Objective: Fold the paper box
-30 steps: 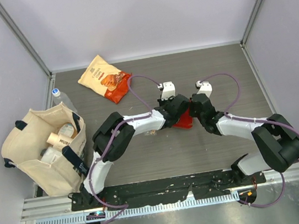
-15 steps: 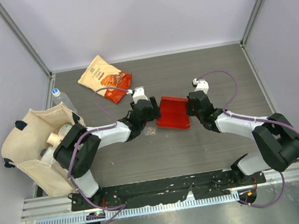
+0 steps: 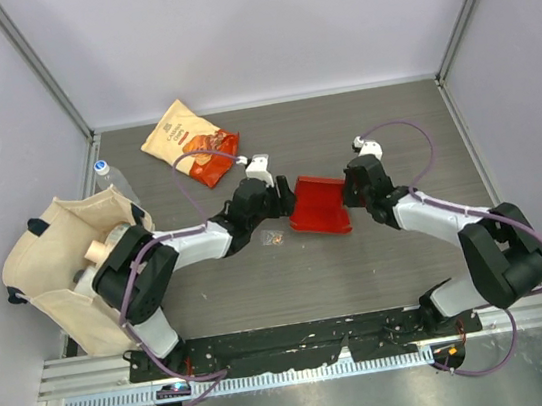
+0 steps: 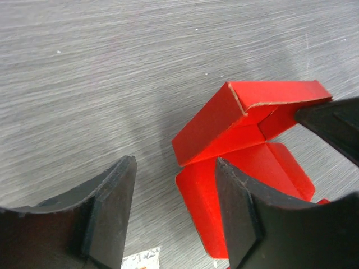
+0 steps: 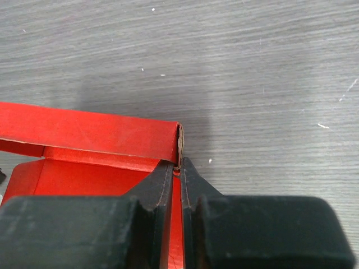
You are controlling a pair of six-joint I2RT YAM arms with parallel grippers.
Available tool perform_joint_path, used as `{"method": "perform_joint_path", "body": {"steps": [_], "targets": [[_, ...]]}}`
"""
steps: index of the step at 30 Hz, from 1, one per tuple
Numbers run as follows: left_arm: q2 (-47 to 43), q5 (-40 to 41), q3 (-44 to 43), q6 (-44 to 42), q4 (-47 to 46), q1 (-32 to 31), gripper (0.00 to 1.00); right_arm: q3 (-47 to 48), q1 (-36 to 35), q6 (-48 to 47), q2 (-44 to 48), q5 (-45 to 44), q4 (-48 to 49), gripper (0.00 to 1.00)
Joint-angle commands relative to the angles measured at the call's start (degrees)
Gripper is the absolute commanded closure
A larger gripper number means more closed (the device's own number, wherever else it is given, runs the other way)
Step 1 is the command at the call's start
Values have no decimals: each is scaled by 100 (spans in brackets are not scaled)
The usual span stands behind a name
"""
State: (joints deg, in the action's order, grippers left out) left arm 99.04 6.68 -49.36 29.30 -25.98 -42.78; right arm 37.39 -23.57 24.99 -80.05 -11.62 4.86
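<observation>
The red paper box (image 3: pixel 317 206) rests on the table's middle, partly formed, with a raised wall and loose flaps (image 4: pixel 247 162). My right gripper (image 3: pixel 349 193) is shut on the box's right wall, whose edge (image 5: pixel 180 147) sticks up between the two pads. My left gripper (image 3: pixel 281 199) stands open just left of the box, touching nothing. In the left wrist view its fingers (image 4: pixel 115 207) frame bare table, and the red box with its raised walls stands behind and beside the right finger. The right gripper's dark tip (image 4: pixel 331 123) shows at the box's far side.
An orange-and-cream snack bag (image 3: pixel 189 142) lies at the back left. A canvas tote (image 3: pixel 79 275) with a bottle and tubes stands at the left edge, a water bottle (image 3: pixel 106 179) behind it. A small scrap (image 3: pixel 275 236) lies near the left gripper. Walls close in the table.
My left gripper has let go of the box, opened, and drawn back to the left. The box now shows in full, held by the right gripper alone, which shifted slightly.
</observation>
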Motion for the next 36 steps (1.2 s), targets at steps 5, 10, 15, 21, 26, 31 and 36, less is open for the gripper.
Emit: {"method": "perform_joint_path", "body": {"steps": [5, 10, 15, 21, 26, 31, 36], "targets": [[-1105, 950, -275, 1803, 3019, -186, 21, 1270, 257, 304, -511, 625, -1759, 99], [-1658, -271, -241, 2896, 3434, -300, 18, 1412, 283, 708, -538, 652, -2244, 99], [-1986, -378, 50, 3555, 2494, -573, 15, 1131, 274, 1270, -240, 302, -2156, 99], [-1196, -387, -731, 4487, 3151, -872, 22, 955, 257, 2016, 138, -165, -2156, 99], [-651, -299, -864, 4813, 2722, -907, 30, 753, 230, 2475, 428, -183, -2007, 99], [-325, -158, -1242, 4673, 2747, -933, 40, 674, 187, 2677, 517, -78, -1972, 99], [-237, 184, -1234, 4576, 2677, -968, 50, 437, 73, 2853, 648, -51, -1788, 98]]}}
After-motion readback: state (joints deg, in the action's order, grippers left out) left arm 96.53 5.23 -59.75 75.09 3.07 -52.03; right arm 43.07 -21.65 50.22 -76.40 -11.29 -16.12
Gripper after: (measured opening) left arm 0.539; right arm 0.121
